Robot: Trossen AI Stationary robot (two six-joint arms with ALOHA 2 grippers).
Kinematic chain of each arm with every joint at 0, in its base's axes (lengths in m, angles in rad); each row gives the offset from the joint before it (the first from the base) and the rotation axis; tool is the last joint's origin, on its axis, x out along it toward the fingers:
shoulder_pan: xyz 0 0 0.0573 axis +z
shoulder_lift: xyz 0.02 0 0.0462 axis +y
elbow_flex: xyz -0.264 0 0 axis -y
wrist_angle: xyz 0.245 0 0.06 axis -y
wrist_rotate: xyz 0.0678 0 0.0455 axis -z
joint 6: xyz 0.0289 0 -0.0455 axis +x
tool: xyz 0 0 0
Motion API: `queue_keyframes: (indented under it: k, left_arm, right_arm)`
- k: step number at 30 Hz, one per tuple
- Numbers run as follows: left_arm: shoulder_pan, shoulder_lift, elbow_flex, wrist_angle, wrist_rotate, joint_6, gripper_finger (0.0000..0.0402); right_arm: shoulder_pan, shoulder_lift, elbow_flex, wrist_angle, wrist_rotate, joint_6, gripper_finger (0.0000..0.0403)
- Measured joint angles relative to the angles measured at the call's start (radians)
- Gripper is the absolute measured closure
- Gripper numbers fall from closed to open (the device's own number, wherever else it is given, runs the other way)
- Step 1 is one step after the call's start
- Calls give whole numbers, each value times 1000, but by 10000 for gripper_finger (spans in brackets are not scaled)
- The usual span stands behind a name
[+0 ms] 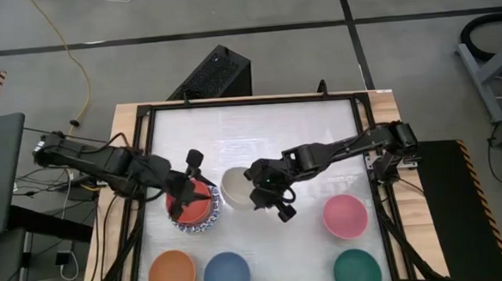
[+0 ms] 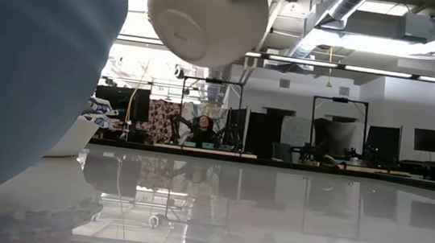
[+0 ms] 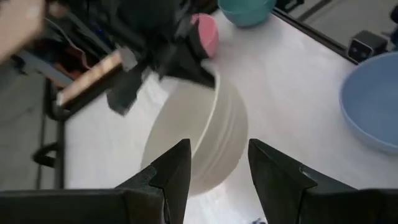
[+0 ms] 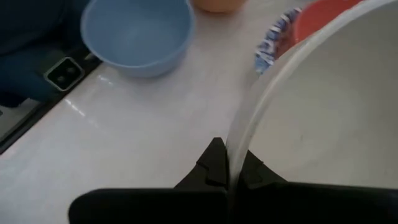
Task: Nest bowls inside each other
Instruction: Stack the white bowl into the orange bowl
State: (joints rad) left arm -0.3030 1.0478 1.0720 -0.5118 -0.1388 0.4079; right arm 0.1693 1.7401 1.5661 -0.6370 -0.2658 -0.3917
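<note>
A plain beige bowl (image 1: 234,186) hangs tilted above the table's middle, and my right gripper (image 1: 255,192) is shut on it; the low view shows the beige bowl (image 2: 208,19) well clear of the tabletop. Just to its left, a red bowl (image 1: 198,199) sits nested in a white bowl with a blue-patterned rim (image 1: 195,225). My left gripper (image 1: 187,185) hovers open over that stack, holding nothing. In the left wrist view my left gripper (image 3: 217,152) points toward the beige bowl (image 3: 205,137). My right gripper pinches the beige bowl's rim (image 4: 239,146) on the side toward the table's right, one finger inside the bowl and one outside. The fingers come slanting down from the right. The bowl is lifted clear and tilted, its foot (image 2: 182,30) showing from below.
Along the near edge stand an orange bowl (image 1: 172,274), a blue bowl (image 1: 227,274) and a dark green bowl (image 1: 358,271); a pink bowl (image 1: 345,216) sits right of centre. The far half of the white tabletop (image 1: 259,131) is bare. A black frame (image 1: 367,143) borders it.
</note>
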Motion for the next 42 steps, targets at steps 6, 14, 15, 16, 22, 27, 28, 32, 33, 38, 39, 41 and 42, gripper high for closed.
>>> queue_keyframes:
  k: [6, 14, 15, 16, 22, 27, 28, 32, 33, 38, 39, 41, 42]
  left_arm:
    - [70, 76, 30, -25, 118, -1, 250]
    - [112, 110, 87, -64, 275, -8, 250]
    - [115, 112, 88, -67, 288, -9, 250]
    - [119, 116, 87, -70, 297, -9, 250]
    - [164, 177, 88, -69, 355, -3, 250]
    - [187, 199, 88, -63, 360, 8, 250]
    - [189, 199, 88, -63, 368, 14, 250]
    - [195, 197, 88, -86, 422, 49, 255]
    - [196, 198, 88, -92, 436, 58, 260]
    - [196, 229, 88, -102, 451, 102, 318]
    - [196, 232, 90, -109, 455, 113, 336]
    - [195, 233, 94, -115, 463, 133, 373]
    - [194, 232, 99, -120, 467, 139, 385]
  right_arm:
    - [32, 0, 0, 28, 2, -8, 396]
    - [54, 0, 0, 26, 2, -11, 396]
    - [54, 0, 0, 26, 2, -11, 396]
    - [54, 0, 0, 27, 2, -11, 396]
    - [54, 1, 0, 29, 3, -20, 396]
    - [65, 1, 0, 35, 7, -24, 396]
    - [67, 1, 0, 36, 8, -25, 396]
    - [72, 1, 0, 44, 7, -32, 396]
    - [72, 1, 0, 44, 7, -36, 396]
    - [72, 2, -2, 33, -2, -35, 396]
    - [72, 2, -2, 31, -3, -35, 396]
    - [72, 2, -3, 32, -6, -40, 395]
    - [72, 2, -3, 37, -7, -40, 389]
